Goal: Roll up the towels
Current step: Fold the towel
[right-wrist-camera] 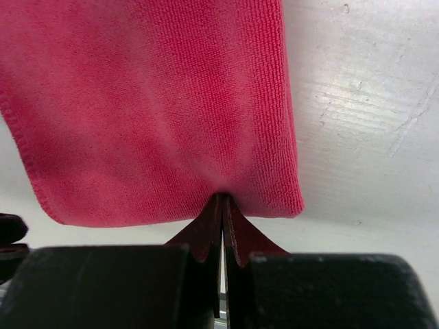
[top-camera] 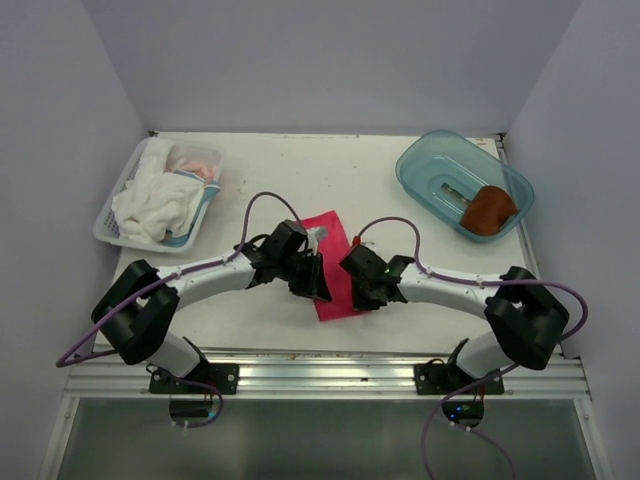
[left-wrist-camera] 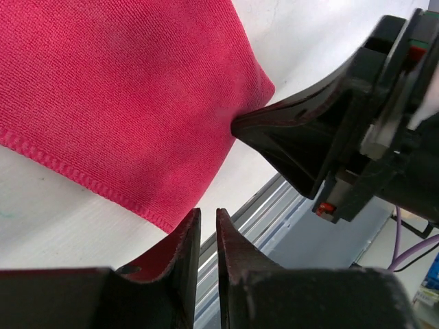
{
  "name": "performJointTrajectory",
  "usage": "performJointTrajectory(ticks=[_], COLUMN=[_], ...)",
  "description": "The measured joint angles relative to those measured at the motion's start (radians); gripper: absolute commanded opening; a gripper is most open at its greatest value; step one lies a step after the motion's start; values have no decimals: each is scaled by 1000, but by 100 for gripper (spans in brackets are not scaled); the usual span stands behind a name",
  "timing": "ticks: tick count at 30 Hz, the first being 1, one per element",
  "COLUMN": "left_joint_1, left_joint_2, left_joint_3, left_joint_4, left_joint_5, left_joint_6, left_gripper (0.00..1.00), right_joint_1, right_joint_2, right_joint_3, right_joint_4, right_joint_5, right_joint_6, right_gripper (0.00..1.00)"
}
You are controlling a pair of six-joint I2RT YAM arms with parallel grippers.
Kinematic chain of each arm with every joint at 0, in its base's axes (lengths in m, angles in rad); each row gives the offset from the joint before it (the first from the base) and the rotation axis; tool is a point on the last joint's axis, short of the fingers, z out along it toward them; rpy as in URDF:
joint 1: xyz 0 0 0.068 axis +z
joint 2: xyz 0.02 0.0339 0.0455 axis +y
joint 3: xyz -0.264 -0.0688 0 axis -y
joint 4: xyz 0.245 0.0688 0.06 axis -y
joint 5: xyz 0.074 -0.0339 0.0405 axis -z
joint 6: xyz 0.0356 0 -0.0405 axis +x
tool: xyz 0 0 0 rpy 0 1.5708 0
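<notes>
A bright pink-red towel (top-camera: 330, 250) lies flat on the white table between my two grippers. My right gripper (right-wrist-camera: 223, 199) is shut on its near edge, close to the right corner, and the cloth (right-wrist-camera: 158, 103) puckers at the fingertips. My left gripper (left-wrist-camera: 208, 212) hovers just off the towel's (left-wrist-camera: 123, 96) near left corner. Its jaws stand a narrow slit apart with nothing between them. The right gripper's fingers (left-wrist-camera: 295, 130) show pinching the cloth in the left wrist view. The rust-brown towel (top-camera: 488, 210) sits bunched in a blue tub.
The blue plastic tub (top-camera: 430, 165) stands at the back right. A white basket (top-camera: 108, 228) of white cloths stands at the back left. A metal rail (top-camera: 330, 370) runs along the table's near edge, on the near side of both grippers.
</notes>
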Motion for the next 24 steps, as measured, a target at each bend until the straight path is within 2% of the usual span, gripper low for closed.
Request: performJointTrajectory(ticks=[7, 14, 24], left_joint_1=[0, -7, -11], left_joint_2=[5, 95, 105], left_joint_3=[-12, -60, -65], left_joint_4=[30, 46, 29], left_joint_5=[5, -21, -50], left_joint_6=[-24, -22, -6], left_gripper=[18, 18, 17], right_joint_1=[1, 0, -19], right_joint_2=[-59, -64, 51], right_joint_3=[23, 84, 48], right_joint_4=[-33, -80, -55], right_joint_5=[15, 84, 124], right_joint_6=[-3, -28, -53], right_gripper=[0, 0, 0])
